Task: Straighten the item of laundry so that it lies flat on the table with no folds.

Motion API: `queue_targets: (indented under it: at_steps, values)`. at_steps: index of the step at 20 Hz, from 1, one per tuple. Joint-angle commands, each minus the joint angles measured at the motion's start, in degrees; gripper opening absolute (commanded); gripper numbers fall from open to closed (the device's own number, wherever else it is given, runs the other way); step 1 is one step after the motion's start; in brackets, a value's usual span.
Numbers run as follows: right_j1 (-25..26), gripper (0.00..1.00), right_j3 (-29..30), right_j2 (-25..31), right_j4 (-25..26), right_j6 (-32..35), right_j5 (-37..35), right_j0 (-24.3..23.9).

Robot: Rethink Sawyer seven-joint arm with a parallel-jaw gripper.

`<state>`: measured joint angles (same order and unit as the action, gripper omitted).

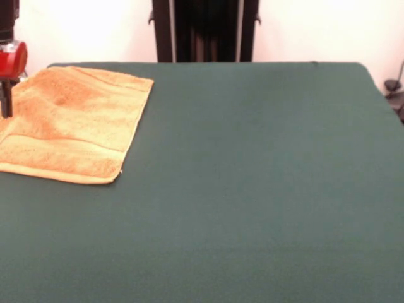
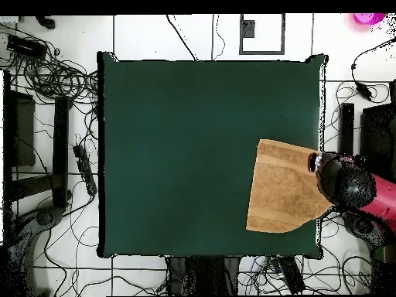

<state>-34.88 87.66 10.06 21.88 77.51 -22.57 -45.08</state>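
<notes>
At the far corner of the table (image 1: 252, 189), on the side away from the pedestal's middle, lies the towel (image 1: 69, 126), close to the table's edge. It looks mostly spread, but a soft ridge crosses it beside the gripper (image 1: 6, 104), and in the overhead view its corner nearest the robot's base is rounded, as if turned under or hanging off the edge. The gripper stands over the towel's outer border, next to the table's edge; I cannot tell whether it is wide, narrow, or holding cloth, because only a dark part under the red wrist shows.

To do this step well, I think the arm should take the border low and pull slowly away from the towel's middle, so the ridge goes out. Pulling further past the table's edge would probably drag the cloth off; a pull toward the table's centre seems safer.
</notes>
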Motion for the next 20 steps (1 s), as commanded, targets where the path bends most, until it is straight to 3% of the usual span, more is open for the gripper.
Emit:
queue_targets:
  at_steps: [1,9,17,18,20]
  values:
    - [-0.2,1.0,9.87,10.91,0.91,0.65,2.96,0.94]
    - [-0.62,1.0,9.37,9.24,1.0,1.91,-0.18,3.05]
    - [1.52,1.0,2.55,-0.36,2.22,4.17,-12.89,12.0]
    - [1.91,0.0,1.79,-1.59,1.93,4.43,-13.58,13.1]
    - [1.99,0.0,1.69,-1.63,1.72,4.34,-14.04,13.31]
